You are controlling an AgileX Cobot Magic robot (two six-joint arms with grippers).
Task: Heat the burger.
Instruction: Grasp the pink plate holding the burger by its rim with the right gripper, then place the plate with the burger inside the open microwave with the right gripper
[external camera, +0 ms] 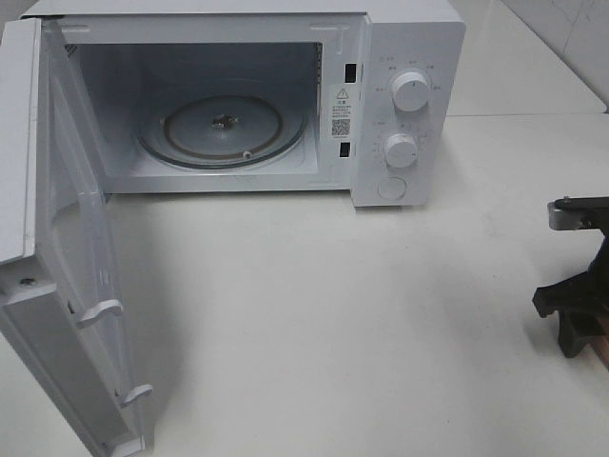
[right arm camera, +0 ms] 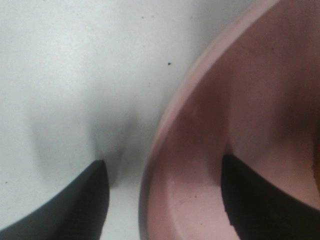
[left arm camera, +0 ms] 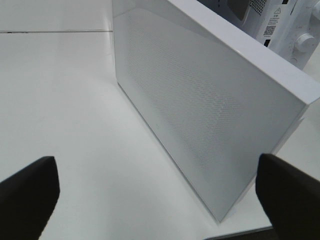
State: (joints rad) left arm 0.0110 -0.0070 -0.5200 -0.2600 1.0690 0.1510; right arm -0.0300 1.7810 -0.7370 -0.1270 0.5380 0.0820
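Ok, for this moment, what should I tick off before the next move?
1. Microwave door swung wide open: ok.
2. Turntable bare, nothing on it: ok.
3. Right tool straddles the rim of the pink plate, one side inside it, the other over the table: ok.
4. Right tool's jaws apart, not yet clamped on the rim: ok.
5. Burger sitting steadily on the plate: cannot tell, no view shows it.
6. Left tool open, empty and outside the door, away from the oven opening: ok.
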